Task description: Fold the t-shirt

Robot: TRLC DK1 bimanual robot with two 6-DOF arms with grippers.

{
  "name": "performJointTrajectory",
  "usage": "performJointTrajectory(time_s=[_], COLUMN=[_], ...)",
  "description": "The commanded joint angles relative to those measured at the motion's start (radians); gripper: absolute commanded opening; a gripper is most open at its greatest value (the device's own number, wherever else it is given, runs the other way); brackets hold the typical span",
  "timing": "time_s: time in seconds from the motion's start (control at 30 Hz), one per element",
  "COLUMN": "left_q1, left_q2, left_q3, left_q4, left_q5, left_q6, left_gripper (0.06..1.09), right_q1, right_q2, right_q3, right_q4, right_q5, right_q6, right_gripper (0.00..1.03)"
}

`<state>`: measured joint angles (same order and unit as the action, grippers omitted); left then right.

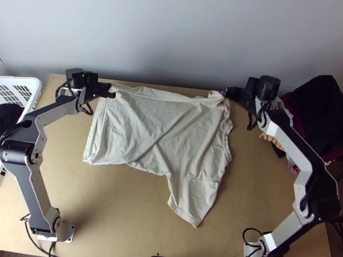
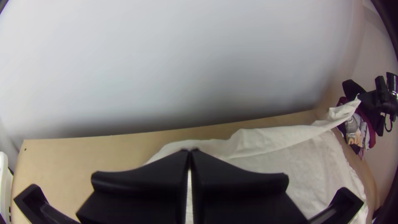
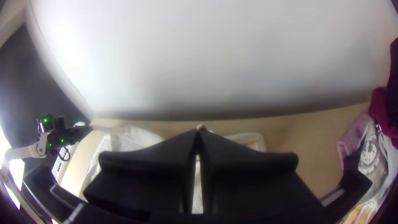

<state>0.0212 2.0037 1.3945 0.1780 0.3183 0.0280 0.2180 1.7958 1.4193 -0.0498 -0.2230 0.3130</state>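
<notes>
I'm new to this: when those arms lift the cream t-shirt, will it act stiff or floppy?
Most likely floppy: the t-shirt lies in soft creases, and its far edge sags slightly between the two pairs of jaws. It is probably light, since the cloth looks thin. The flap jutting toward the table's near side, perhaps a sleeve, may trail behind.

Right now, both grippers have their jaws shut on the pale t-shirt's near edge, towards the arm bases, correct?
Wrong edge: the top view shows the left gripper and right gripper at the far edge of the pale t-shirt, towards the wall. The jaws are indeed shut on it.
</notes>
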Motion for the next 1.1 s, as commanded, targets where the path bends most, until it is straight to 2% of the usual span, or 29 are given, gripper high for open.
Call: performJointTrajectory(time_s=[0.0, 0.2, 0.47, 0.73, 0.87, 1.07], left_q1=[-0.007, 0.008, 0.022, 0.011, 0.01, 0.033], left_q2=[-0.106, -0.151, -0.215, -0.298, -0.339, -0.364], left_q3=[-0.135, -0.198, -0.249, -0.361, -0.417, -0.453], left_q4=[-0.008, -0.006, -0.008, -0.003, 0.003, 0.003], left_q5=[0.002, 0.002, 0.002, 0.01, 0.011, 0.019], left_q6=[0.016, 0.032, 0.032, 0.024, 0.027, 0.03], left_gripper=[0.09, 0.09, 0.09, 0.09, 0.09, 0.09], right_q1=[0.044, 0.075, 0.129, 0.176, 0.204, 0.227], right_q2=[-0.151, -0.227, -0.279, -0.397, -0.411, -0.418], right_q3=[-0.192, -0.289, -0.327, -0.502, -0.569, -0.629], right_q4=[0.001, -0.022, -0.186, -0.127, -0.117, -0.116], right_q5=[0.027, 0.034, 0.042, 0.042, 0.043, 0.042], right_q6=[0.001, 0.008, 0.057, 0.02, -0.018, -0.029], right_gripper=[0.03, 0.03, 0.03, 0.03, 0.03, 0.03])
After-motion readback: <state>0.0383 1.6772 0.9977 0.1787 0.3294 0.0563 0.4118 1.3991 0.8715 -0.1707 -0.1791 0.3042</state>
